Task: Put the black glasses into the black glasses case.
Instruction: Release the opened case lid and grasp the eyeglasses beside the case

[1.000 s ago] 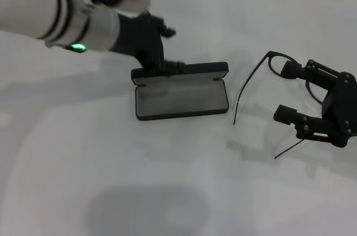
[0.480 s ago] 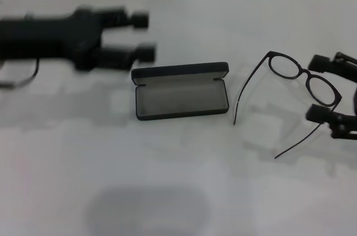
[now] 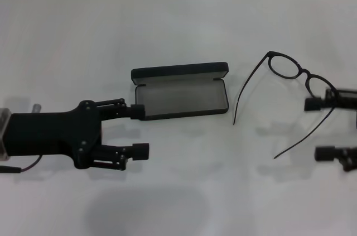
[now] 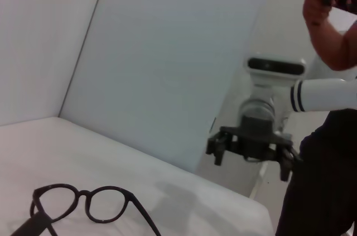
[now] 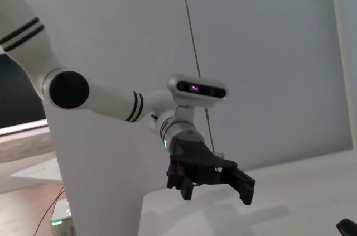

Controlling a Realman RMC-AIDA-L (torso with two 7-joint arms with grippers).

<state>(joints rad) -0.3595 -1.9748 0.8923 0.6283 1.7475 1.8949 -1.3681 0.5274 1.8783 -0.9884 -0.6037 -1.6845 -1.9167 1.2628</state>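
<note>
The black glasses (image 3: 294, 71) lie on the white table right of centre, temple arms unfolded toward the front; the left wrist view shows the black glasses (image 4: 83, 205) from their back. The black glasses case (image 3: 181, 98) lies open at the middle, grey lining up, lid standing at the back. My left gripper (image 3: 139, 131) hovers open just front-left of the case, one fingertip near its front left corner. My right gripper (image 3: 318, 129) is open at the right edge, one finger beside the glasses' right lens, holding nothing. Each wrist view shows the other arm's gripper: right gripper (image 4: 251, 155), left gripper (image 5: 215, 187).
The table (image 3: 184, 18) is white, with a pale wall behind it. A person's arm (image 4: 329, 18) and dark clothing show beyond the table's far side in the left wrist view. A small grey part of my left arm sticks out at its back.
My left arm swung from behind the case down to its front left. My right gripper drew back from around the glasses to the right edge. Glasses and case stayed put.
</note>
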